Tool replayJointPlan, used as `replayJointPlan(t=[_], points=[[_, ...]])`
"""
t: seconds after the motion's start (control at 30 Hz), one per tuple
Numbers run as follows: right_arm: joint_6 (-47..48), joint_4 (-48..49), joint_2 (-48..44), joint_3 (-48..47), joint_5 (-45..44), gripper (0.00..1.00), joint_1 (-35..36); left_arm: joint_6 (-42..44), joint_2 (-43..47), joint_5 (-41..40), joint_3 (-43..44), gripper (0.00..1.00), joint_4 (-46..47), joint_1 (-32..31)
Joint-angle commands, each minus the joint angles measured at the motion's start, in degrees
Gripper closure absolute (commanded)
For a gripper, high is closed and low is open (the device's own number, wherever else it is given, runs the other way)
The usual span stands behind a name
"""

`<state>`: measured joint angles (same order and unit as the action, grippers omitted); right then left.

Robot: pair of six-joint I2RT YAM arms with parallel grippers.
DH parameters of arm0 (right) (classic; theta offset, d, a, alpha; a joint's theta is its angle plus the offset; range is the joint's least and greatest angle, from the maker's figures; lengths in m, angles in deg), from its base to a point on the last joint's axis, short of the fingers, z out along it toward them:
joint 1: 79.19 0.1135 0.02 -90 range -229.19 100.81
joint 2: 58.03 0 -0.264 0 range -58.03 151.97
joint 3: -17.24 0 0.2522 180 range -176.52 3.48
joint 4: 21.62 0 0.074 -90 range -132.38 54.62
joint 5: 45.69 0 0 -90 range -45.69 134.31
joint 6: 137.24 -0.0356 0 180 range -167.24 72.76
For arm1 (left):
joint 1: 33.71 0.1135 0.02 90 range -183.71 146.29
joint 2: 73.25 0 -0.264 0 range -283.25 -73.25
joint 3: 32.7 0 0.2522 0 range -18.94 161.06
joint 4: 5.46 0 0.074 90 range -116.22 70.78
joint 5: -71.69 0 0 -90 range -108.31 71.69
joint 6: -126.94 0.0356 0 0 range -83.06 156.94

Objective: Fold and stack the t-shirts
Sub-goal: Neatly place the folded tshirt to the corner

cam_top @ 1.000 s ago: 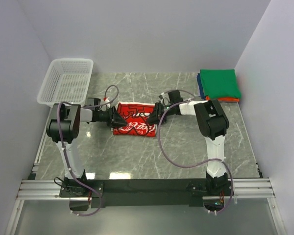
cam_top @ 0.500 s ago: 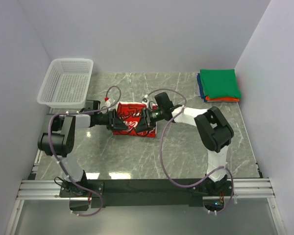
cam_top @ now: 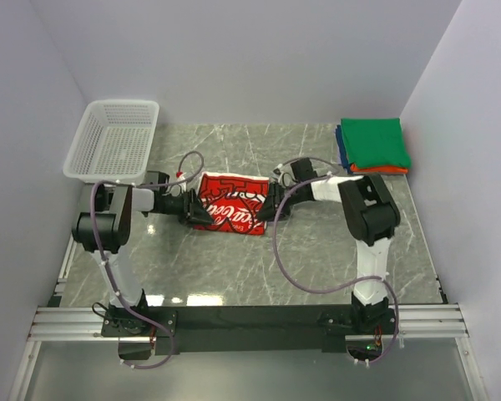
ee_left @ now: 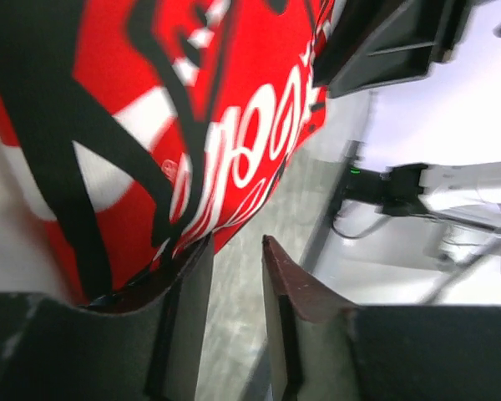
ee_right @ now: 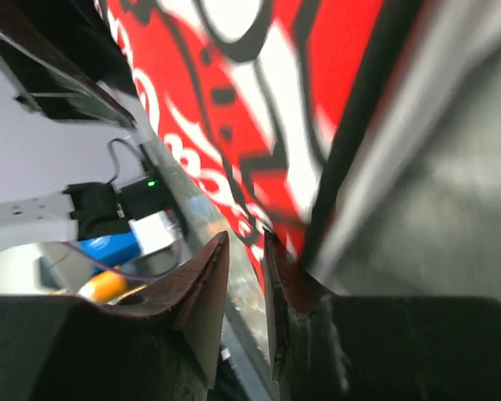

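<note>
Plainly the fold is the step in hand. The tee [cam_top: 230,214] lies part-folded, print up, in the middle of the table [cam_top: 334,259]. It is well apart from the stack [cam_top: 374,144] of folded tees in the upper right of the top view.

The left gripper [cam_top: 192,210] sits at the tee's left edge and the right gripper [cam_top: 267,205] at its right edge, both low at the cloth. In the left wrist view the jaws stand a narrow way apart, with bare table showing in the gap. The cloth's edge lies against the outer side of one finger, so nothing looks held. In the right wrist view the jaws are nearer together and the tee's edge runs right up to the tips. Whether cloth is pinched there I cannot tell.

By my reading, the next move calls for a sure pinch on each edge. Both arms then need to lift together so the tee folds evenly without bunching, before it goes onto the stack.
</note>
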<state>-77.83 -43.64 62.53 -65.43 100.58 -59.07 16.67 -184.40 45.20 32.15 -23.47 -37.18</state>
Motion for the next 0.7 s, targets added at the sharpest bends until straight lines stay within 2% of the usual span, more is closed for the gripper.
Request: replayJointPlan(t=[0.0, 0.03, 0.1, 0.13, 0.3, 0.33, 0.53, 0.67], points=[[4.22, 0.06, -11.63, 4.36, -4.85, 0.68, -0.61, 13.29, 9.95, -7.07, 4.10, 0.59, -8.38, 0.39], [4.13, 1.12, -17.48, 5.96, -6.16, 0.67, -1.22, 15.59, 12.34, -10.39, 4.97, 0.57, -9.45, -0.48], [3.43, 3.40, -22.62, 10.17, -8.45, 0.61, -2.45, 20.25, 19.44, -15.22, 5.25, 0.50, -11.39, -2.33], [3.43, 3.68, -26.04, 11.06, -11.16, 0.58, -3.24, 26.88, 21.75, -19.95, 5.33, 0.46, -12.61, -5.12], [6.42, -0.27, -29.94, 11.68, -18.47, 0.45, -6.58, 45.36, 31.94, -35.45, 2.18, 0.46, -10.18, -17.43], [6.16, -0.27, -30.02, 11.95, -18.91, 0.43, -6.93, 47.50, 32.57, -37.47, 0.69, 0.45, -7.81, -21.37], [1.68, 1.22, -28.71, 13.18, -19.09, 0.33, -8.78, 59.02, 30.30, -47.41, -2.83, 0.45, 0.72, -34.13], [-3.76, 2.19, -27.13, 14.14, -22.86, 0.34, -9.75, 64.03, 27.40, -49.62, -5.12, 0.45, 6.44, -40.21]])
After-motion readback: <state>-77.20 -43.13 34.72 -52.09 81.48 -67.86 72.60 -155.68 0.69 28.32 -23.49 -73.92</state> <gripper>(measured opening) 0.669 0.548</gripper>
